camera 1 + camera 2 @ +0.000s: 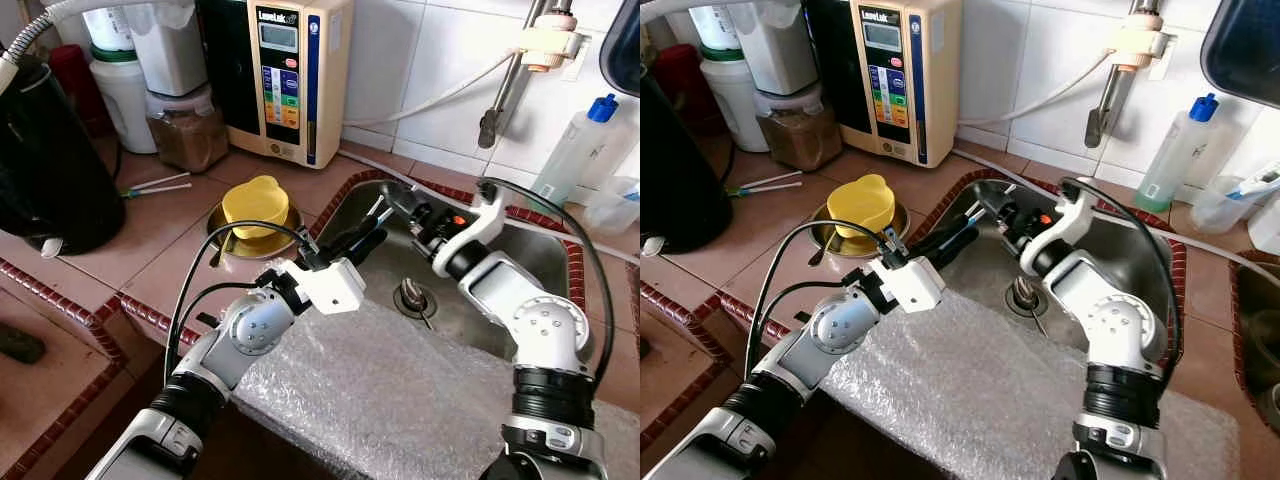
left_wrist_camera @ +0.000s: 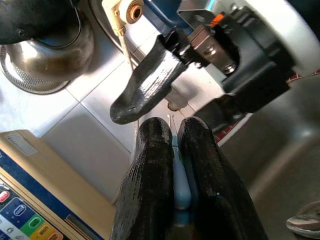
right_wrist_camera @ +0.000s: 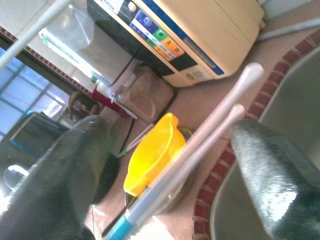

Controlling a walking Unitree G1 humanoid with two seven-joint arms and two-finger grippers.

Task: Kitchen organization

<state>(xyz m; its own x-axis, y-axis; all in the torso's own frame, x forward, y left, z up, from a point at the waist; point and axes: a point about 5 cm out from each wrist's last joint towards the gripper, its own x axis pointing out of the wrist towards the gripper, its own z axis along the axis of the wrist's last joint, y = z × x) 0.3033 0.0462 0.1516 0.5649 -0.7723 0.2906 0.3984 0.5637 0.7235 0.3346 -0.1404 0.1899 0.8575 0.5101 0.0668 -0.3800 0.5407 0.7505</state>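
- Left eye view, nearest the robot: a sheet of bubble wrap [image 1: 400,400] lies over the front edge of the counter [image 1: 150,240] and the near part of the steel sink [image 1: 545,260].
- Both silver arms reach forward over that sheet, and the 2 grippers meet above the sink's back-left corner.
- The left gripper [image 1: 368,240] has its 2 black fingers [image 2: 150,165] pressed together on a pair of chopsticks [image 3: 200,145]; in the left wrist view a pale blue-tipped stick sits clamped in the narrow gap between them.
- The right gripper [image 1: 395,200] faces the left one with its fingers [image 3: 270,175] spread wide apart; in the right wrist view the 2 pale sticks run between those fingers, touching neither.
- Below the grippers, the sink's drain [image 1: 412,296] shows in the basin floor.
- Just left of the sink, on the reddish tile counter, a metal bowl [image 1: 225,238] holds a yellow plastic lid-like piece [image 1: 255,205].
- Farther left, loose straws or sticks [image 1: 160,184] lie on the tiles, beside a large black appliance [image 1: 50,160].
- Against the white tiled wall stand a jar of brown grains [image 1: 188,130], white containers [image 1: 125,95] and a cream water ionizer [image 1: 290,75] with coloured buttons.
- At the far right, a faucet pipe [image 1: 510,85] hangs over the sink, with a clear bottle with a blue cap [image 1: 575,150] beside it.
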